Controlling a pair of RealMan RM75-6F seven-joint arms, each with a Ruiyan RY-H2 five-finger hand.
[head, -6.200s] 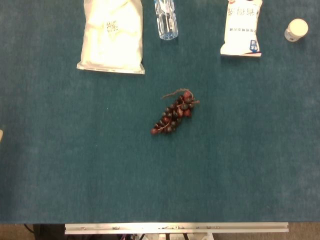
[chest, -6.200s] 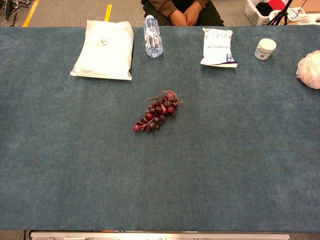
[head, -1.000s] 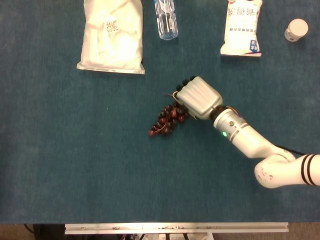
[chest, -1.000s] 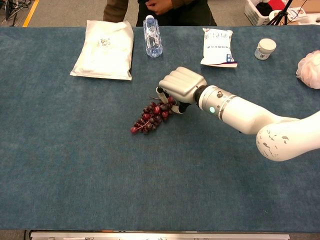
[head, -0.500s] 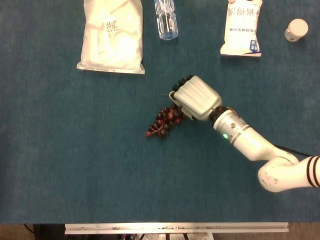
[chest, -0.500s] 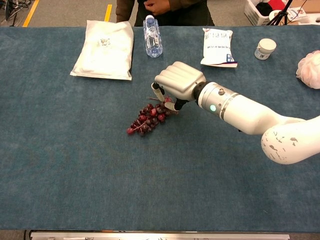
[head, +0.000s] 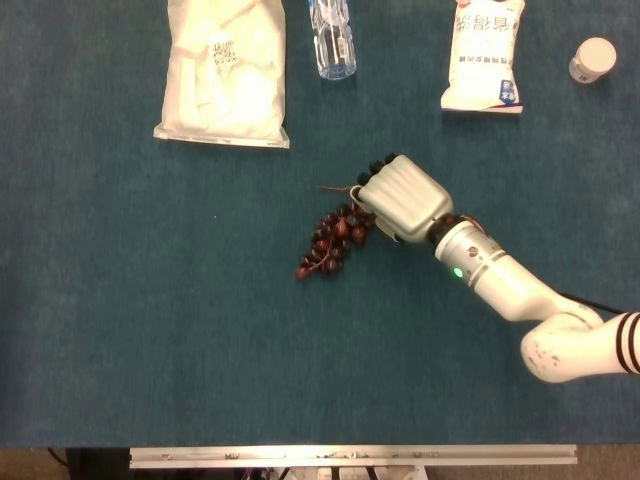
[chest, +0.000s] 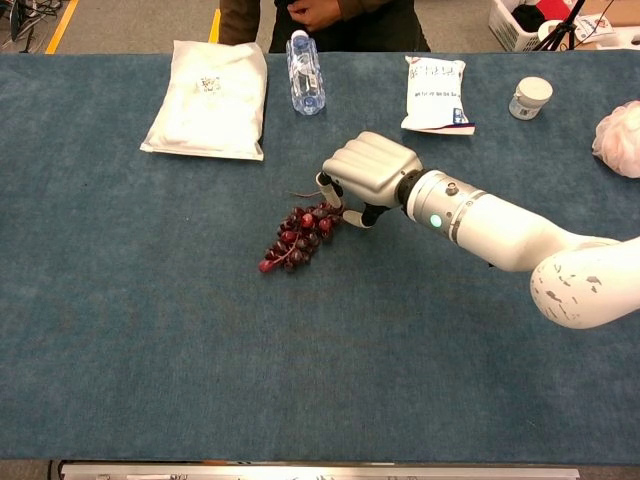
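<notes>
A bunch of dark red grapes (head: 333, 243) (chest: 299, 235) lies slantwise on the blue table cloth (head: 150, 300), near the middle. My right hand (head: 402, 195) (chest: 368, 168) reaches in from the right and sits over the bunch's upper right end. Its fingers are curled down around the top grapes, hiding that end. A thin stem (head: 336, 188) sticks out to the left of the fingers. The lower end of the bunch rests on the cloth. My left hand shows in neither view.
At the far edge lie a white bag (head: 225, 70), a clear water bottle (head: 332, 40), a white and blue packet (head: 484, 55) and a small white jar (head: 593, 59). A pale netted bundle (chest: 620, 140) sits at the right edge. A person (chest: 320, 18) stands behind the table.
My right arm came in from the right and lowered its hand to the bunch's upper end. Over the last half second hand and bunch shifted slightly right and toward me.
</notes>
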